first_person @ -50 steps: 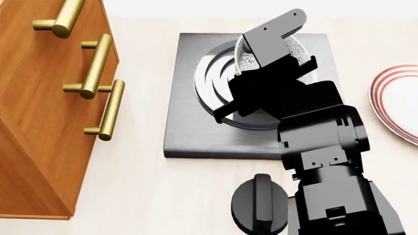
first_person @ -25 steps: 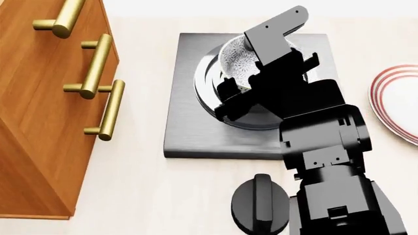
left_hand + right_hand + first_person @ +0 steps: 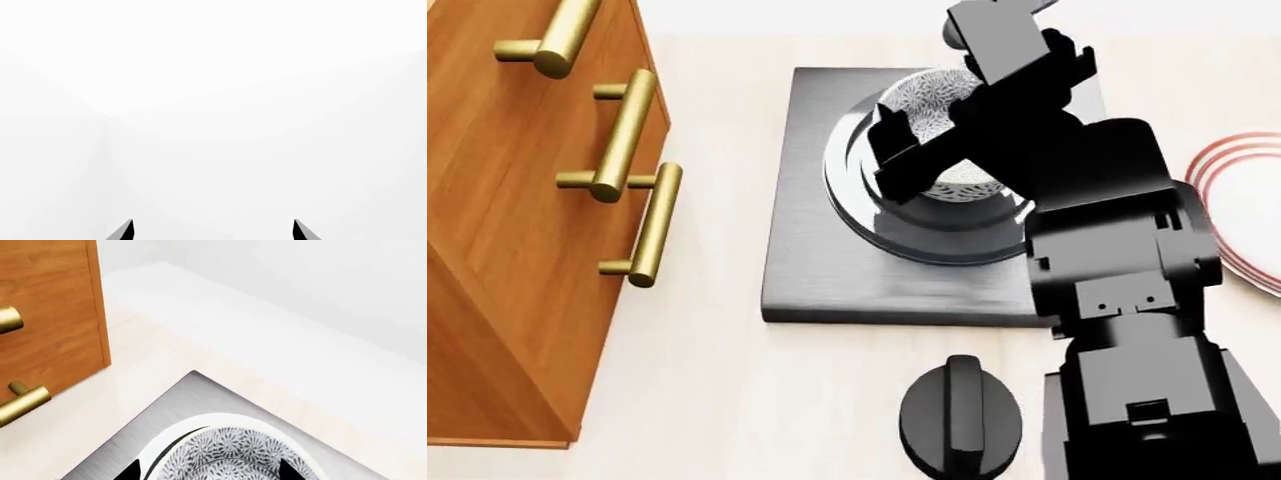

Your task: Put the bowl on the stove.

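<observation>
The speckled white bowl (image 3: 924, 103) stands upright on the round burner of the dark-grey stove (image 3: 814, 262). My right arm hides part of it in the head view. In the right wrist view the bowl (image 3: 230, 460) lies just below my right gripper (image 3: 208, 471), on the stove (image 3: 180, 402). That gripper's fingertips (image 3: 131, 471) stand wide apart over the bowl's rim and hold nothing. My left gripper (image 3: 212, 231) is open and empty, facing a blank white surface. It does not show in the head view.
A wooden cabinet (image 3: 521, 200) with brass handles (image 3: 641, 225) stands left of the stove. A black round knob (image 3: 958, 418) lies in front of the stove. A white plate with red rim rings (image 3: 1244, 205) lies at the right edge.
The bowl was tilted in my right gripper over the burner. Now it stands upright on the burner, and the gripper has opened and risen above it.
</observation>
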Controlling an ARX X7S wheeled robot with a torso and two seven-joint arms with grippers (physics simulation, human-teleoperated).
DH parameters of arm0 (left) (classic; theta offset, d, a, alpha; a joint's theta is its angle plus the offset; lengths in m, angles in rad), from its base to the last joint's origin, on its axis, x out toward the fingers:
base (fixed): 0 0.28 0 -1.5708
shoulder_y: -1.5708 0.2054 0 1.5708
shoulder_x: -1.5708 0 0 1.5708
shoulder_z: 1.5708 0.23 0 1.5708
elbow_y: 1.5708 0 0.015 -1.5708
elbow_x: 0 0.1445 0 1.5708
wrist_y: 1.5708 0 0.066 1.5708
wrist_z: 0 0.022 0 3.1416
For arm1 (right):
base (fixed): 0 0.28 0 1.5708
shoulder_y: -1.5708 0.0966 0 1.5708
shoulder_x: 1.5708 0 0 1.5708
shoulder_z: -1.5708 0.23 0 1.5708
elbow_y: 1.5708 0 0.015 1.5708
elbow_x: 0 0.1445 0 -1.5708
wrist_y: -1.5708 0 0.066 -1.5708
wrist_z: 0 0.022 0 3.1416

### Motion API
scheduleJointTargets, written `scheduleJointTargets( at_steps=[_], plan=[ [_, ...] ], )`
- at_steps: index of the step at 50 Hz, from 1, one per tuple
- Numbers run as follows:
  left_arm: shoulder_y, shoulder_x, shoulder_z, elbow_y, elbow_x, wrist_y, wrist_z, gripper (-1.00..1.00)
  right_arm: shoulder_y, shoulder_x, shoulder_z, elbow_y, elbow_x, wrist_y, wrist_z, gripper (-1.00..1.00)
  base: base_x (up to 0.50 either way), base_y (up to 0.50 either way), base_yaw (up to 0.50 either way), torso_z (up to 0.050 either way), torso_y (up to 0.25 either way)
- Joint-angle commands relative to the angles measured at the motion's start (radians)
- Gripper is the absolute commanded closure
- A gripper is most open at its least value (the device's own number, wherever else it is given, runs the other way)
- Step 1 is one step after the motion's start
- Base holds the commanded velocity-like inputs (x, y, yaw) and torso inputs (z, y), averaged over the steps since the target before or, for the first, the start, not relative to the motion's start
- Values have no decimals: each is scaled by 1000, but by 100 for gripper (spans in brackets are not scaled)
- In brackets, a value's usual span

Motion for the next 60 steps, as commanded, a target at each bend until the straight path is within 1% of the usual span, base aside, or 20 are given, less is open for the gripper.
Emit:
scheduleJointTargets(
  at_steps=[1, 8, 11, 12, 14, 15, 19, 24, 26, 29, 32, 37, 40, 45, 46, 48, 51, 56, 60],
  plan=[
    [3, 19, -25, -13, 10, 32, 30, -100, 17, 1, 74, 4, 1, -73, -54, -100, 0, 0, 0, 0, 0],
    [5, 18, -30, -12, 9, 36, 29, -100, 3, 8, 139, -14, 56, -121, -77, -100, 0, 0, 0, 0, 0],
    [8, 16, -32, -12, 7, 41, 31, -100, -88, 29, 172, -253, 95, -2, -57, -100, 0, 0, 0, 0, 0],
    [8, 15, -33, -11, 6, 40, 30, -100, -135, 39, 204, -384, 130, 59, -39, -100, 0, 0, 0, 0, 0],
    [7, 17, -31, -12, 6, 42, 33, -100, -190, 44, 265, -536, 190, 121, -6, -100, 0, 0, 0, 0, 0],
    [6, 18, -30, -12, 7, 41, 34, -100, -212, 47, 271, -582, 198, 137, 2, -100, 0, 0, 0, 0, 0],
    [3, 21, -27, -13, 7, 44, 38, -100, -252, 44, 328, -667, 261, 165, 17, -100, 0, 0, 0, 0, 0],
    [-15, 33, -9, -12, 8, 36, 50, -100, -274, 22, 405, -735, 349, 163, 25, -100, 0, 0, 0, 0, 0],
    [-9, 32, -12, -15, 8, 42, 50, -100, -308, 5, 449, -803, 399, 166, 39, -100, 0, 0, 0, 0, 0],
    [-4, 31, -14, -16, 9, 45, 48, -100, -338, -5, 479, -863, 445, 185, 49, -100, 0, 0, 0, 0, 0],
    [-10, 42, -4, -20, 11, 45, 55, -100, -389, -42, 569, -945, 558, 220, 87, -100, 0, 0, 0, 0, 0],
    [-22, 50, 5, -20, 10, 43, 63, -100, -467, -83, 642, -1045, 678, 242, 122, -100, 0, 0, 0, 0, 0],
    [-24, 54, 10, -21, 12, 43, 67, -100, -523, -105, 679, -1109, 748, 225, 157, -100, 0, 0, 0, 0, 0],
    [-29, 58, 15, -22, 12, 42, 72, -100, -615, -108, 689, -1204, 840, 122, 248, -100, 0, 0, 0, 0, 0],
    [-28, 58, 16, -22, 11, 44, 74, -100, -650, -111, 701, -1249, 854, 69, 282, -100, 0, 0, 0, 0, 0],
    [-28, 57, 15, -21, 10, 44, 74, -100, -701, -108, 721, -1326, 907, 20, 327, -100, 0, 0, 0, 0, 0],
    [-25, 56, 13, -21, 10, 46, 73, -100, -747, -86, 736, -1388, 887, -5, 390, -100, 0, 0, 0, 0, 0],
    [-36, 62, 20, -19, 8, 41, 78, -100, -787, -72, 766, -1450, 881, -40, 446, -100, 0, 0, 0, 0, 0],
    [-36, 55, 14, -14, 3, 42, 76, -100, -802, -74, 774, -1471, 886, -63, 464, -100, 0, 0, 0, 0, 0]
  ],
)
